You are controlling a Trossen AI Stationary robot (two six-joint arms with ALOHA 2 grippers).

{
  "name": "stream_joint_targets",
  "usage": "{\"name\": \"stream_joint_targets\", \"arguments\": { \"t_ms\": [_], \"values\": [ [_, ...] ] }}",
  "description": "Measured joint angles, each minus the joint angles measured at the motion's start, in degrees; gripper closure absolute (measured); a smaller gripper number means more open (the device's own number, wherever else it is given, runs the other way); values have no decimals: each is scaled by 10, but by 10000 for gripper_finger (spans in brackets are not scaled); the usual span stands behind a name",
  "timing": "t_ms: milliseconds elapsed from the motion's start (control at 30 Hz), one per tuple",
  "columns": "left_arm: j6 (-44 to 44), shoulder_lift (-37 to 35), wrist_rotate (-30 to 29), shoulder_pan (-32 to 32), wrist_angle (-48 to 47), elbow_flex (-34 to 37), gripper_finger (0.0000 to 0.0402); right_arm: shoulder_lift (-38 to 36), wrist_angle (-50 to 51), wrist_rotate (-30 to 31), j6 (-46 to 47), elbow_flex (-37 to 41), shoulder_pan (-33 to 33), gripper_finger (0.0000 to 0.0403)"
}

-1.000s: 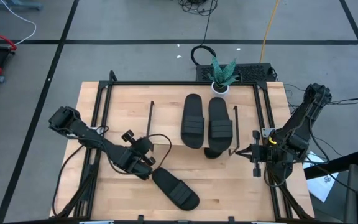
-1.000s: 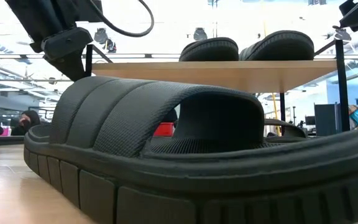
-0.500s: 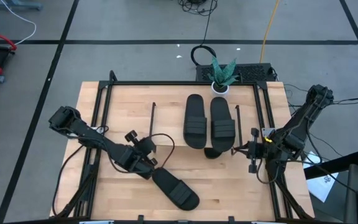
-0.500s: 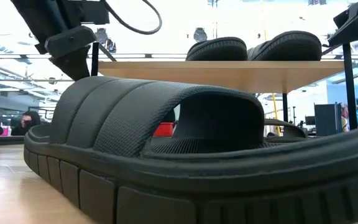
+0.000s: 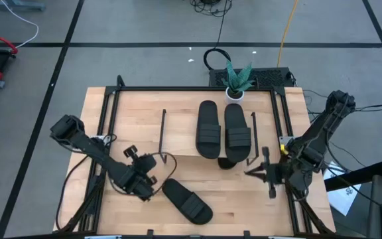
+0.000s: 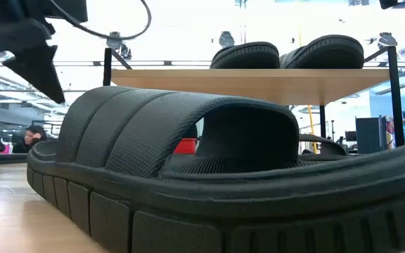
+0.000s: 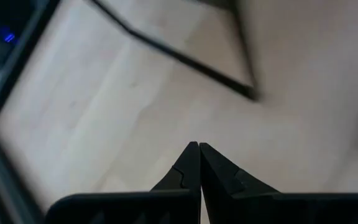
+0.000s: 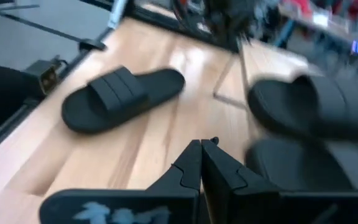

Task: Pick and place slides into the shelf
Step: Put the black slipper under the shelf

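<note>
Two black slides (image 5: 207,129) (image 5: 237,129) lie side by side on the shelf's wooden top board (image 5: 178,126), also seen in the low view (image 6: 259,77). Another slide (image 5: 227,161) pokes out from under the board's near edge. One more slide (image 5: 186,201) rests on its sole on the table, slanted, near the front; it fills the low view (image 6: 188,161). My left gripper (image 5: 148,192) (image 7: 199,146) hangs shut just left of that slide, clear of it. My right gripper (image 5: 247,172) (image 8: 202,144) is shut, in front of the shelf's right frame, holding nothing.
A potted plant (image 5: 236,81) stands at the table's far edge behind the shelf. Black rails (image 5: 111,113) run along the tabletop's sides. Bare wood (image 5: 138,119) lies left of the shelf and along the near edge between the grippers.
My left gripper has drawn back from the loose slide toward the table's left and near edge, staying shut. My right gripper has left the shelf's right frame, gone toward the near edge and rolled. The shelf with its two slides has shifted a little toward the right.
</note>
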State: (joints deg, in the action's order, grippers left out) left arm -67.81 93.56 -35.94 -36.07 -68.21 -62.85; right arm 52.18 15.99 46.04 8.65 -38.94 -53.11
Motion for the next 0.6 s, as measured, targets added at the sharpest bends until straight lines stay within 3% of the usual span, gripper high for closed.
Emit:
{"name": "stream_joint_targets", "arguments": {
  "t_ms": [133, 233, 333, 600],
  "values": [
    [45, 0, 0, -39, 63, 0, 401, 69, -83, 8, -131, -1, -30, 403],
    [85, 0, 0, -65, 125, 0, 401, 127, -113, 74, -181, -20, -61, 403],
    [140, 1, -1, -79, 209, 0, 401, 179, -115, 136, -190, -46, -84, 403],
    [309, 1, -18, -88, 383, 0, 401, 306, -124, 153, -166, -106, -66, 403]
  ]
}}
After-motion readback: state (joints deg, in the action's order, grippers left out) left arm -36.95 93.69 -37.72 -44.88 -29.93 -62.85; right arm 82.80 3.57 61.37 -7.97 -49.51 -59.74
